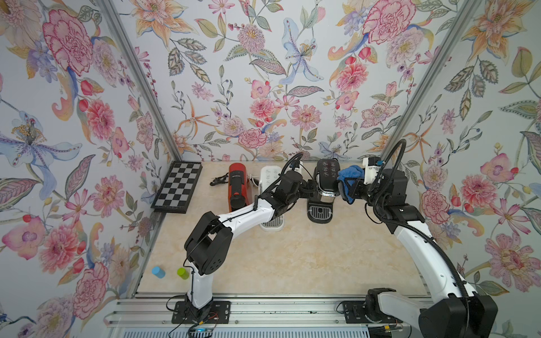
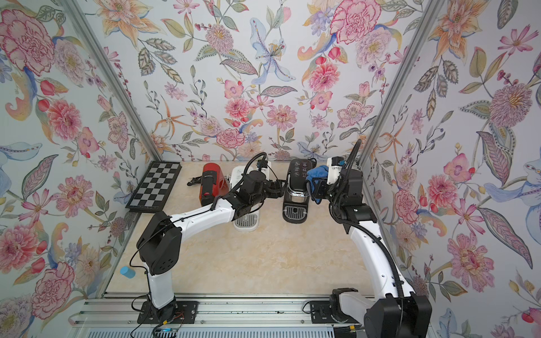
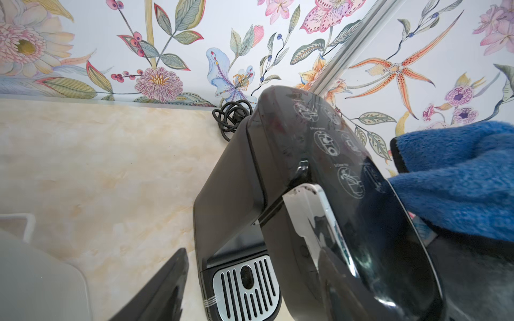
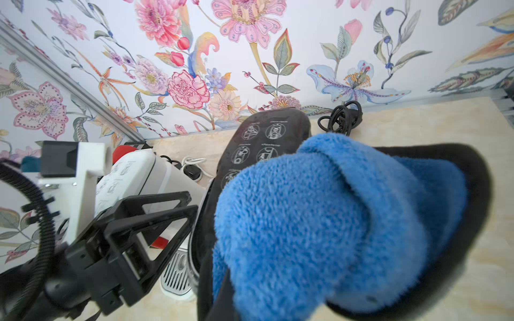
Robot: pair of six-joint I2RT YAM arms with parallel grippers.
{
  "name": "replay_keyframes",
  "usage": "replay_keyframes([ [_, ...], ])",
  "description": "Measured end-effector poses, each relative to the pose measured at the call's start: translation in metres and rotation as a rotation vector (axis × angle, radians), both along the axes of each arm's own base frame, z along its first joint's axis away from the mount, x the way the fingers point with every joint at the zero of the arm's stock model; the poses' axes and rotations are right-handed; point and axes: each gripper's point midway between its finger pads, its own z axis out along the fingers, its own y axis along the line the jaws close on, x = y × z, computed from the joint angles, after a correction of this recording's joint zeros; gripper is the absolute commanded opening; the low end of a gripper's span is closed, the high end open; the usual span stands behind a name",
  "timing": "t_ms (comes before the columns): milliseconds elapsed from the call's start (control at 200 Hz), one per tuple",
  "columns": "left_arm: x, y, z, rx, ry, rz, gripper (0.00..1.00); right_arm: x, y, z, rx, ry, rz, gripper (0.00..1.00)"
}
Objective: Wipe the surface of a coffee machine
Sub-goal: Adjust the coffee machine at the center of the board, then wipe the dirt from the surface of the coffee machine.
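A black coffee machine (image 1: 325, 181) (image 2: 296, 183) stands at the back of the table, with white icons on its glossy top panel (image 3: 328, 144). My right gripper (image 1: 347, 188) is shut on a blue cloth (image 1: 350, 173) (image 4: 319, 222). The cloth lies against the right edge of that panel (image 3: 459, 178). My left gripper (image 1: 310, 187) is at the machine's left side with its jaws wide apart. One finger (image 3: 164, 286) shows close beside the machine's flank. The machine's head hides the other finger.
A white coffee machine (image 1: 269, 177) and a red one (image 1: 237, 187) stand left of the black one, with my left arm above them. A chessboard (image 1: 177, 186) lies at the left wall. Blue (image 1: 158, 272) and green (image 1: 182, 273) cups sit front left. A coiled black cable (image 3: 232, 119) lies behind the black machine.
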Motion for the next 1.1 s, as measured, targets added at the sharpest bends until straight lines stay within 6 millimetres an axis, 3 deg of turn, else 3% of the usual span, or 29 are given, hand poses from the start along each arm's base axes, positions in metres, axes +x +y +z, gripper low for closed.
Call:
replay_keyframes([
  [95, -0.003, -0.001, 0.004, -0.020, -0.010, -0.018, 0.74, -0.008, 0.008, 0.017, -0.014, -0.033, 0.024, 0.01],
  [225, -0.008, -0.009, 0.012, -0.053, -0.024, -0.062, 0.74, -0.008, 0.018, 0.019, -0.033, -0.027, 0.047, 0.01],
  [555, -0.027, -0.018, 0.006, -0.070, -0.023, -0.105, 0.74, 0.025, 0.037, -0.035, -0.084, 0.120, 0.067, 0.01],
  [750, -0.029, -0.014, 0.006, -0.077, -0.027, -0.091, 0.73, 0.057, 0.038, -0.030, -0.107, 0.106, 0.046, 0.02],
  [1096, -0.029, -0.005, 0.013, -0.075, -0.039, -0.059, 0.74, 0.136, 0.035, -0.035, -0.082, 0.064, 0.000, 0.01],
])
